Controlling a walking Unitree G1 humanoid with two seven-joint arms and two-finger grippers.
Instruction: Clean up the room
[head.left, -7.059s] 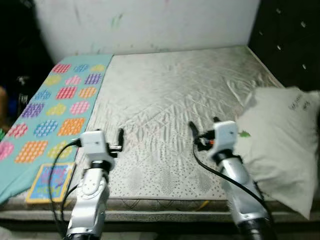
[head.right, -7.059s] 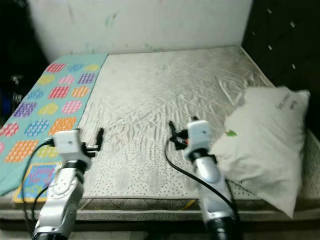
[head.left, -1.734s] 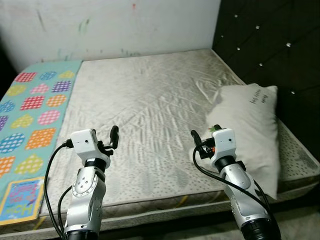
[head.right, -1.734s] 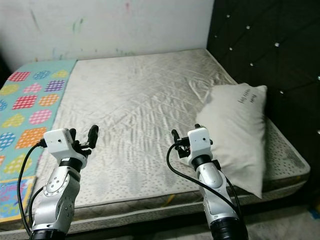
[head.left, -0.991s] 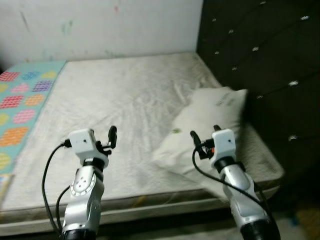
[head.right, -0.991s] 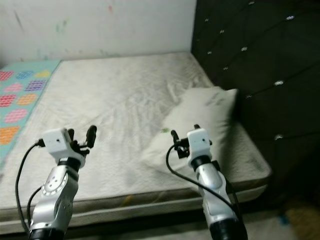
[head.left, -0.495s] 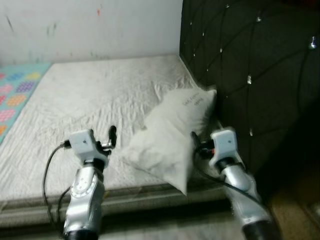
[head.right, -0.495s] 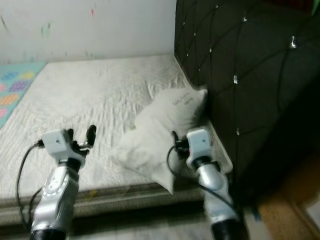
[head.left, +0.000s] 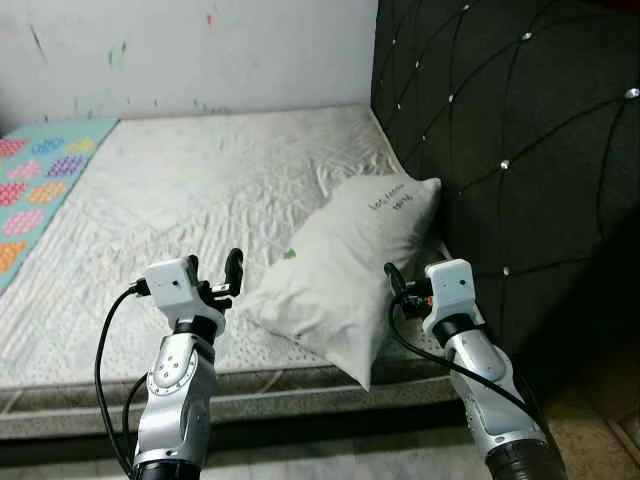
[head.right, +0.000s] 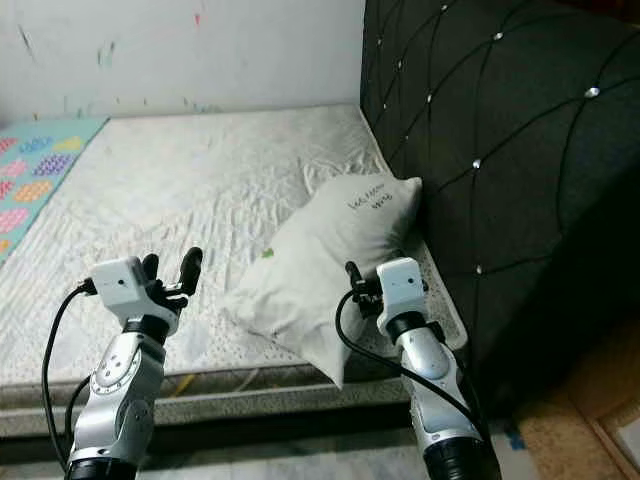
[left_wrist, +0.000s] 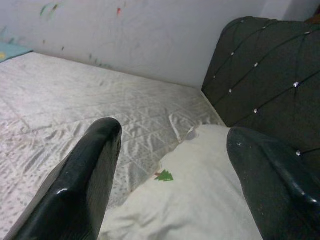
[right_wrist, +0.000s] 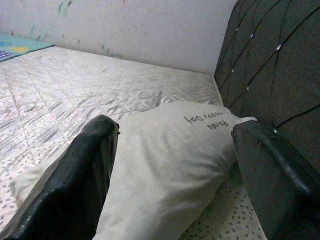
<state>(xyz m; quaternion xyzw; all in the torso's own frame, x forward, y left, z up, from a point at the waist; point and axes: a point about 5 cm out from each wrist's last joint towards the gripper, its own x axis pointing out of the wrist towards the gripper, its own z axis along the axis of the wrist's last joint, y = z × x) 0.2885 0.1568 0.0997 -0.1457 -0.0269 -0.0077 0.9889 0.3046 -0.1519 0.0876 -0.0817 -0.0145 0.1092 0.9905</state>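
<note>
A white pillow (head.left: 340, 265) with a small green tree print lies tilted on the bare quilted mattress (head.left: 180, 190), its far end against the black tufted headboard (head.left: 500, 130). My left gripper (head.left: 212, 268) is held up open over the mattress's near edge, just left of the pillow and apart from it. My right gripper (head.left: 412, 272) is open too, raised over the pillow's near right corner. The left wrist view looks between its fingers (left_wrist: 90, 175) at the pillow (left_wrist: 200, 205). Along the right gripper's fingers (right_wrist: 270, 175) lies the pillow (right_wrist: 165, 160), with handwriting on it.
A turquoise mat (head.left: 40, 185) with coloured patches covers the bed's far left side. A marked white wall (head.left: 200, 50) stands behind the bed. Bare floor (head.left: 600, 420) shows at the lower right, past the bed's corner.
The camera has swung right along the bed, from the mat side to the headboard and pillow. Both grippers have stayed raised and open. The pillow lies where it was.
</note>
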